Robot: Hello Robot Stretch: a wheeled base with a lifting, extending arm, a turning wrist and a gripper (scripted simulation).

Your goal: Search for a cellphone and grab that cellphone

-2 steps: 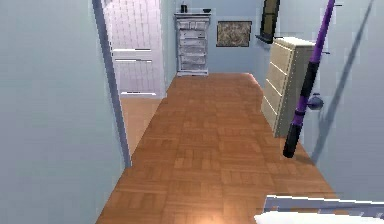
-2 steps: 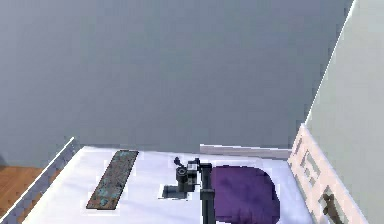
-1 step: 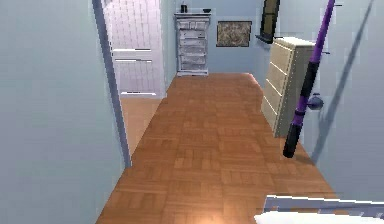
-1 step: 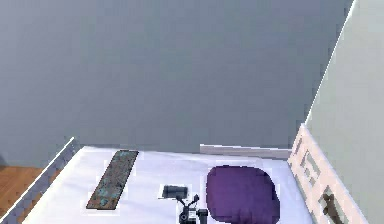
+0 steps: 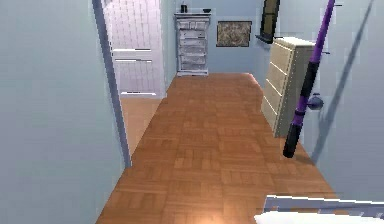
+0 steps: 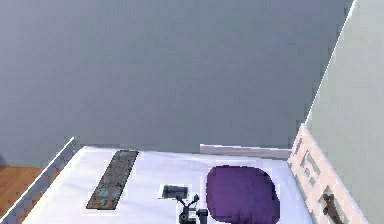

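A small dark flat rectangle with a pale border [image 6: 175,190], shaped like a cellphone, lies on the white bed [image 6: 140,205] left of a purple pillow [image 6: 241,192]. Just below it, at the arm side view's bottom edge, is the gripper [image 6: 189,209], its dark body and thin fingers pointing toward the rectangle. Since the rectangle rests on the bed right at the fingers, I cannot tell whether the gripper holds anything, or whether it touches the rectangle.
A long dark patterned strip [image 6: 113,179] lies on the bed's left part. A white headboard [image 6: 318,180] bounds the bed at the right, and a grey wall rises behind it. Ahead, a wood-floored corridor [image 5: 210,130] runs past a cream dresser [image 5: 287,85] and a leaning purple-black pole [image 5: 310,75] to a white drawer chest [image 5: 193,46].
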